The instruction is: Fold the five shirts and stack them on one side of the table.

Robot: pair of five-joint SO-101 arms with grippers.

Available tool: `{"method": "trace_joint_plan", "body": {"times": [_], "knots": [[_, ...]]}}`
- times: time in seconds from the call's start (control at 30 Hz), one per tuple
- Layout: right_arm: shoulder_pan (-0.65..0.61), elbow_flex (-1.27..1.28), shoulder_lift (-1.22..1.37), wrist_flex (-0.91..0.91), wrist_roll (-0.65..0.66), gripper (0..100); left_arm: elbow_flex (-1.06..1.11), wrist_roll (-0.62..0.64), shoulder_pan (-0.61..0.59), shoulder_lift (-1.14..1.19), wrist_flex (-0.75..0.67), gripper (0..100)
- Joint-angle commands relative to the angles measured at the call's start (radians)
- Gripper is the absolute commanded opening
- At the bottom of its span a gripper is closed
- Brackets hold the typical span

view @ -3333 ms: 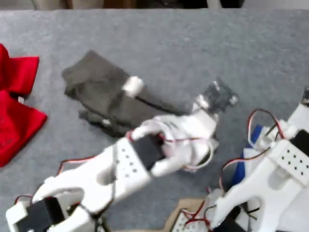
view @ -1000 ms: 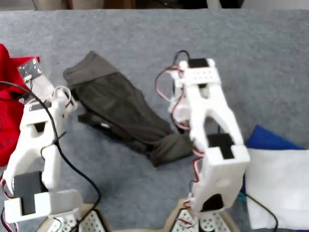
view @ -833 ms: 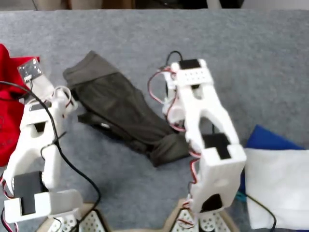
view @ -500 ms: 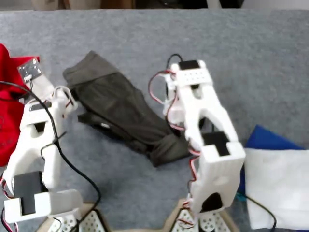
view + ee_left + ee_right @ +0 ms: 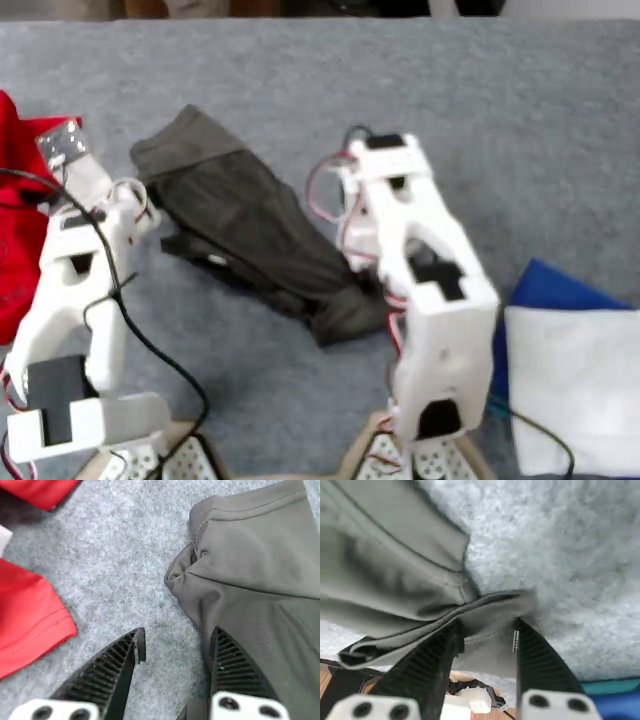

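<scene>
The counter (image 5: 500,120) was covered in a grey, felt-like cloth with a fine nap. On it a dark olive shirt (image 5: 250,235) of thin, slightly meshed knit lay in a long crumpled band, slanting from its stitched hem end at the far left down to a bunched end near the middle. A red shirt (image 5: 15,230) of smooth cloth with a stitched hem sat at the left edge. At the right edge a folded white shirt (image 5: 570,380) rested on top of a blue one (image 5: 555,290). The left arm (image 5: 75,270) stood between the red and dark shirts. Its ridged black jaws were wide apart over bare counter, one beside the dark shirt's puckered edge (image 5: 190,575). The right arm (image 5: 430,290) stood over the dark shirt's bunched end. Its jaws were apart with a flat hem fold (image 5: 487,615) lying between them. Half a second before, the right arm had stood slightly nearer the front. The left arm had not moved. Some three seconds earlier the left arm had stretched across the shirt and the right arm had been over the white pile.
</scene>
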Motion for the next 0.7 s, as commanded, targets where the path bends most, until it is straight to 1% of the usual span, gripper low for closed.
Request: {"method": "trace_joint_plan", "body": {"times": [0.0,0.1,0.23,0.37,0.5,0.67], "knots": [[0.016,-0.038,0.025,-0.037,-0.003,16.7,-0.005,-0.008,-0.003,-0.005,-0.017,22],[0.03,-0.051,0.024,-0.046,-0.002,16.7,-0.005,-0.008,-0.003,-0.005,-0.017,22],[0.03,-0.102,-0.019,0.034,0.044,16.7,-0.006,-0.008,-0.003,-0.005,-0.017,22],[0.031,-0.148,-0.113,0.087,0.06,16.7,-0.006,-0.009,-0.003,-0.005,-0.017,22],[0.036,-0.159,-0.151,0.081,0.081,16.7,-0.006,-0.009,-0.003,-0.005,-0.017,22],[0.039,-0.151,-0.097,0.055,0.075,16.7,-0.005,-0.009,-0.003,-0.005,-0.017,22]]}}
